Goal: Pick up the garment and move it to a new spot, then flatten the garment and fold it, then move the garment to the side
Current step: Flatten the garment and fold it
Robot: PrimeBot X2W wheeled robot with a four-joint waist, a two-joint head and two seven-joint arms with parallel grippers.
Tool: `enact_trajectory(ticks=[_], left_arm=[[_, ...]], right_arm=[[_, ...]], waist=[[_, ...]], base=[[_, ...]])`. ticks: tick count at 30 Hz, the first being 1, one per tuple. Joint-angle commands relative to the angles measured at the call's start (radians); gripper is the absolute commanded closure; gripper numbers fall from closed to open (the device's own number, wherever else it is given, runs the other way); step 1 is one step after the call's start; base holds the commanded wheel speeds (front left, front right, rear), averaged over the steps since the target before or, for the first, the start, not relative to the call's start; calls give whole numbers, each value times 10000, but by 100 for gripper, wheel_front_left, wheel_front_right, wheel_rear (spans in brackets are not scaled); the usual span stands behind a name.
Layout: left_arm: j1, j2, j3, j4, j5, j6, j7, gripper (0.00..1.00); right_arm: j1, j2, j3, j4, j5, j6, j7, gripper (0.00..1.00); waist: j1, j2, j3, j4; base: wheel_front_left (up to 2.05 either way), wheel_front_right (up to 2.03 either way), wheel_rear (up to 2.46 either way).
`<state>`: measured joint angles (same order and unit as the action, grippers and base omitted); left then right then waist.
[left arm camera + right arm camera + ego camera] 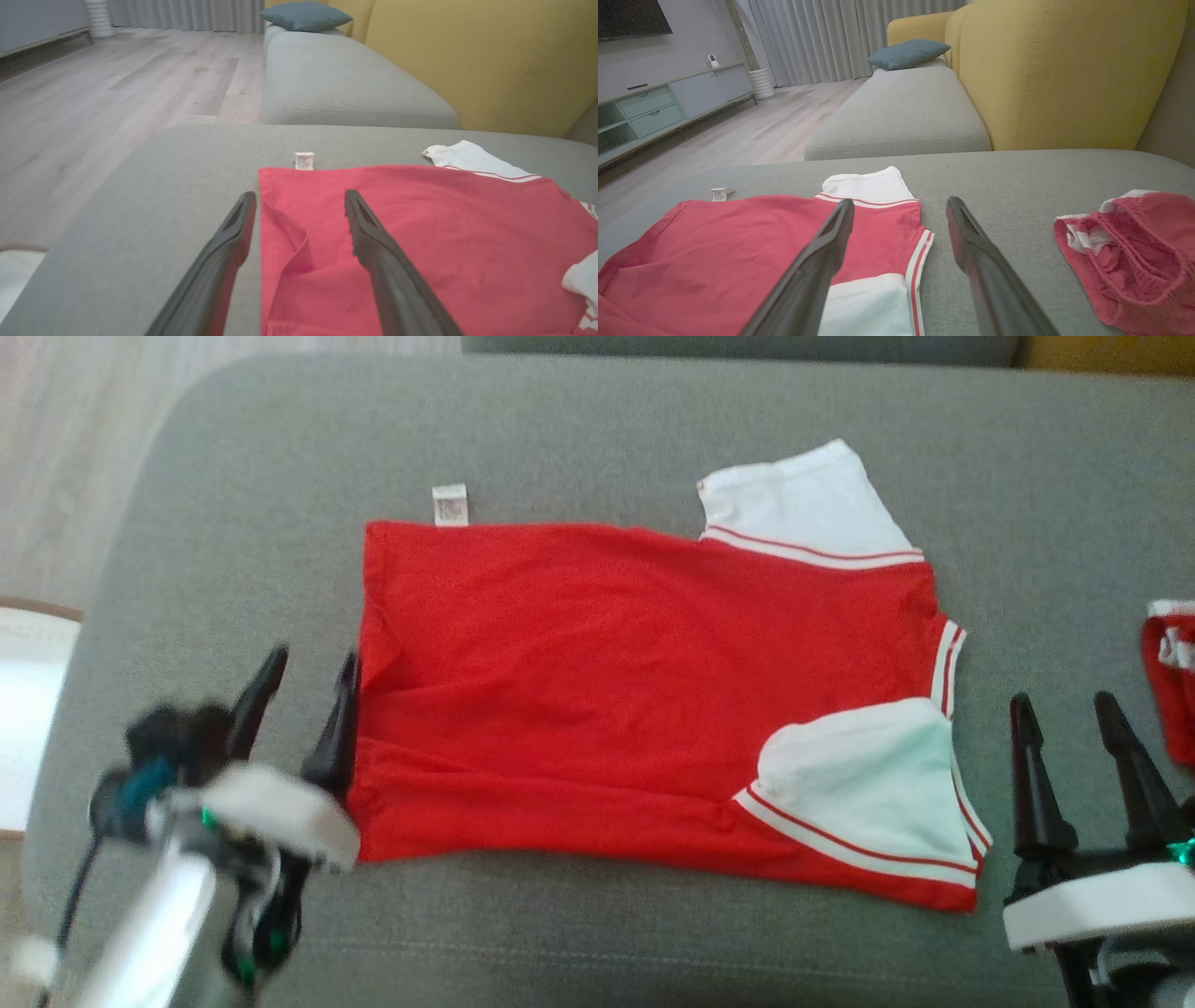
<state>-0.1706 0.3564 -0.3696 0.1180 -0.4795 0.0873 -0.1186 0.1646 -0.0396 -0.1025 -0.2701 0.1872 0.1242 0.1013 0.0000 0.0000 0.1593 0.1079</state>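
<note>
The garment (607, 691), a red shirt with white, red-striped sleeves, was laid nearly flat on the grey seat (653, 420). The left gripper (313, 661) was spread wide at its hem, the right gripper (1064, 704) held open near the neckline, nothing grasped. A hem fold (289, 242) was shown close up in the left wrist view, a low cabinet (668, 102) in the right.

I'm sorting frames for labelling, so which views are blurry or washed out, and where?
Head view: the left gripper and its forearm are smeared by blur, the right gripper is crisp, a pale patch at the left edge is blown out. Left wrist view: slightly soft, the red shirt looks faded pink. Right wrist view: sharpest, the crumpled red garment shows clear detail.
</note>
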Motion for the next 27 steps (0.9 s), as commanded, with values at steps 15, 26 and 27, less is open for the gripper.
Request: enact_trajectory(ticks=[15, 26, 27], left_arm=[[-5421, 268, 72, 5669, -954, -2020, 1044, 0], [-6533, 653, -1262, 7192, -2073, -2176, 751, 0], [-6547, 711, -1413, 7216, -2250, -2177, 775, 0]], right_arm=[[-1418, -106, 726, -221, 49, 65, -210, 0], [-1593, -106, 812, 155, 305, 65, -545, 0], [-1603, -106, 827, 184, 323, 65, -564, 0]], waist=[[0, 0, 2284, -1052], [0, 0, 2908, -1185], [0, 0, 2918, -1178]], base=[[0, 0, 0], [0, 0, 0], [0, 0, 0]])
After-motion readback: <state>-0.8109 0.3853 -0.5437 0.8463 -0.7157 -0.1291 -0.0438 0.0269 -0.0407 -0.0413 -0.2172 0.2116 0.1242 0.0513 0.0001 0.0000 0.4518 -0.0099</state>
